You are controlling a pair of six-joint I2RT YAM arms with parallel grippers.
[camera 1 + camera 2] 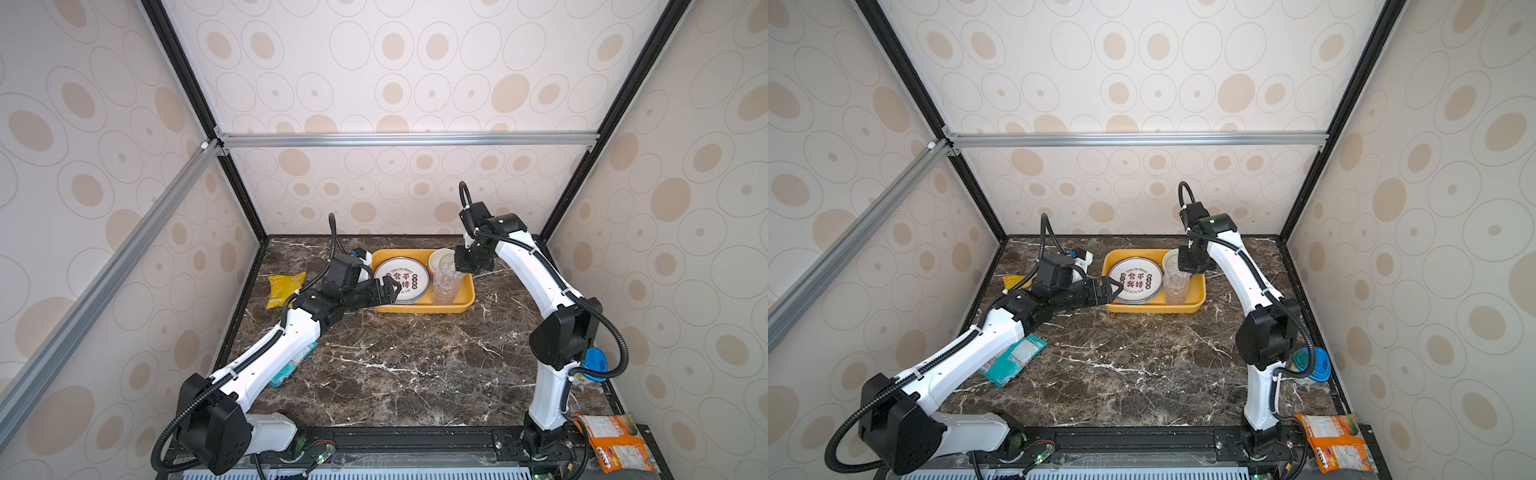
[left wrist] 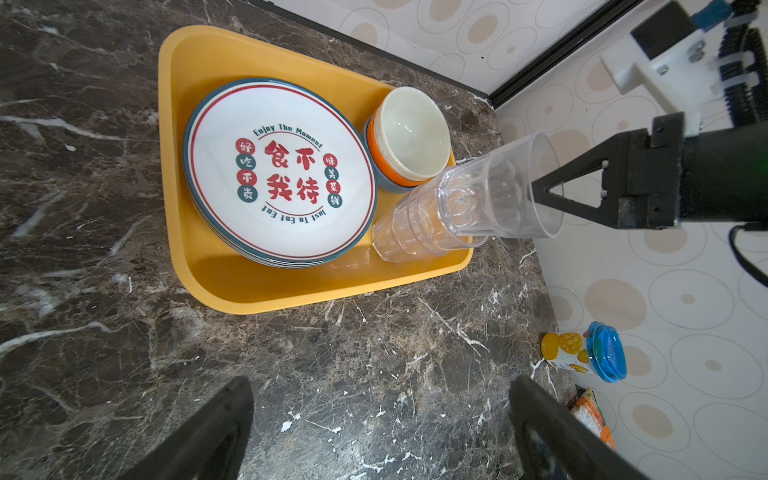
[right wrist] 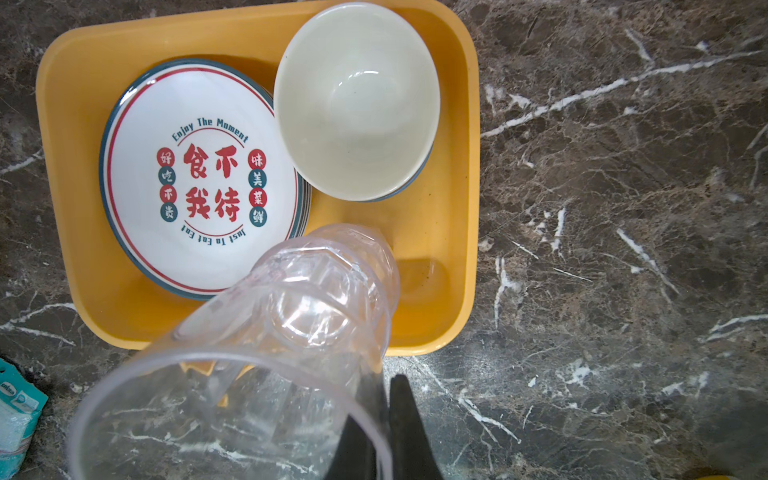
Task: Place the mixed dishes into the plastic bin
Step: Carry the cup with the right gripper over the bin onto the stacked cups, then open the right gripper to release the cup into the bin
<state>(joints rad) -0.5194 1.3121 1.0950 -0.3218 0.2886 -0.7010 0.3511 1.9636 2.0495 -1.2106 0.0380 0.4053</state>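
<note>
- Right tool (image 2: 534,193): jaws together, clamped on the rim of the top cup (image 2: 498,195).
- Top cup: mouth up toward the tool, base sunk partway into the cup stack (image 2: 415,235). It looks not fully seated.
- Cup stack: clear and ribbed, standing on the floor of the bin (image 2: 170,174) at its front right. It is just beside the plates (image 3: 199,178) and in front of the bowls (image 3: 357,99). The long axis runs from the bin floor up to the right tool, near upright with a slight lean in both top views, all mouths up.
- Bowls: nested, white inside orange inside blue, mouths up, in the bin's back right corner.
- Plates: stacked flat, print upward, filling the bin's left half.
- Bin: at the back middle of the worktop (image 1: 395,365), long side running left to right.
- Left tool (image 1: 390,291): jaws wide apart, nothing between them. It hovers at the bin's front left corner, by the plates' edge.
- Worktop outside the bin: no plate, bowl or cup shows. A yellow bag (image 1: 284,286), a teal packet (image 1: 1013,359), an orange packet (image 1: 615,444) and a blue-lidded tub (image 2: 598,353) lie there.
- Progress, judged: nearly complete. What is left is settling the top cup into the stack and letting it go.
</note>
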